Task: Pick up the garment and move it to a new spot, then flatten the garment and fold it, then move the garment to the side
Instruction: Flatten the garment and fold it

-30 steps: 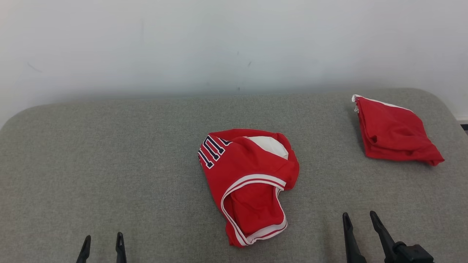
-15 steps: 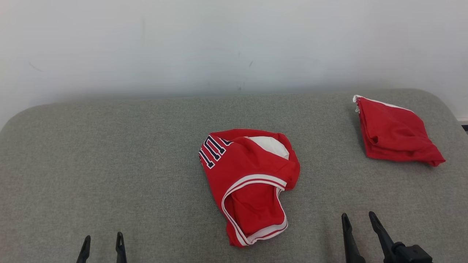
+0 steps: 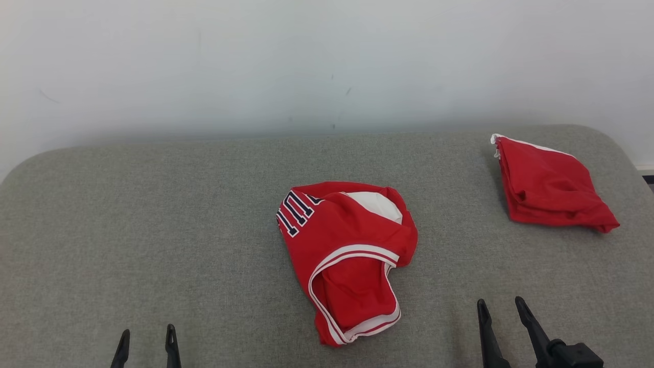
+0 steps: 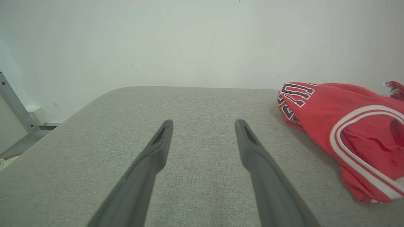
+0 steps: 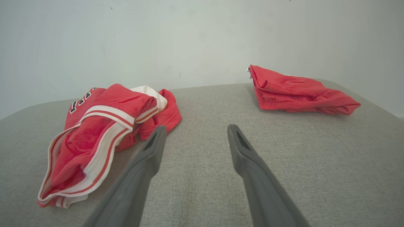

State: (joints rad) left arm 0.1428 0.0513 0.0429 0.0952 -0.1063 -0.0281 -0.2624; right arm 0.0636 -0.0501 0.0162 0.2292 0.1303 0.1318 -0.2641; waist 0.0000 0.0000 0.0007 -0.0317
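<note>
A crumpled red garment point(image 3: 345, 250) with white trim and dark lettering lies bunched in the middle of the grey padded table point(image 3: 153, 230). The left wrist view has the garment point(image 4: 344, 126) at its right, and the right wrist view has the garment point(image 5: 101, 126) at its left. My left gripper point(image 3: 147, 335) stands open near the front edge, well left of the garment, with nothing between its fingers. On the garment's right, also near the front edge, my right gripper point(image 3: 500, 304) is open and holds nothing. Both hover apart from the cloth.
A second red cloth point(image 3: 552, 186), folded, lies at the table's far right; in the right wrist view this folded cloth point(image 5: 296, 91) is at the upper right. A pale wall point(image 3: 327, 61) rises behind the table. A metal frame point(image 4: 14, 107) stands off the left edge.
My left gripper has shifted slightly right in the head view. The garment and my right gripper stay where they were.
</note>
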